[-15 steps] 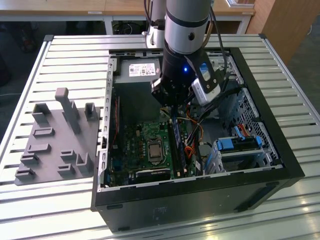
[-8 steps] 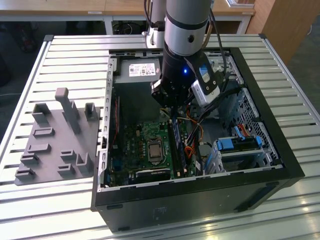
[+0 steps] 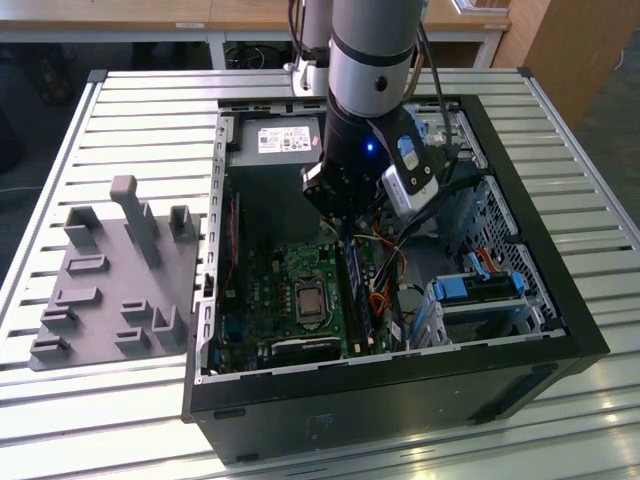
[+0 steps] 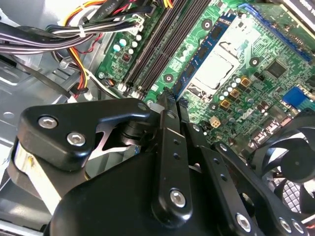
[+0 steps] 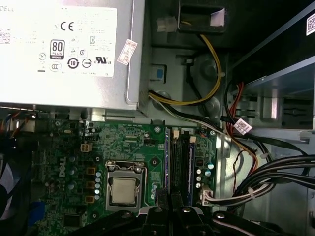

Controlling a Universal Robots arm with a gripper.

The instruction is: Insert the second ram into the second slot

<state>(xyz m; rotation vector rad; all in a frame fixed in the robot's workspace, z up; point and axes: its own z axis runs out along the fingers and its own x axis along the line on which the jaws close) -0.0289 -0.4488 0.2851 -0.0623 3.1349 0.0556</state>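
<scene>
- The arm is reaching down into the open PC case [image 3: 400, 400], with the gripper [image 3: 345, 228] low over the motherboard [image 5: 64, 162], just past the power supply [image 5: 64, 49].
- The second ram [image 5: 167, 157] is a thin blue stick held on edge above the board. In the second wrist view you can see the stick's dark chips [image 4: 204, 51] facing the socket.
- The gripper [image 5: 168, 196] has its fingers drawn in narrow, with the near end of the stick running in between them. It looks to me like it's pinching the stick, though I can't make out the actual contact.
- There's another bluish strip [image 5: 190, 169] a couple of channels over. Might be the other stick, can't say for sure.
- Step-wise, I'd call this the lowering part: the stick is still above the slot, being brought down to it.
- What this calls for, imo, is a straight-down push with the stick kept square to the slot. Any tilt and one end rides up.
- The loose cables [image 5: 275, 172] sit off to the far side of the slots, apart from the fingers.
</scene>
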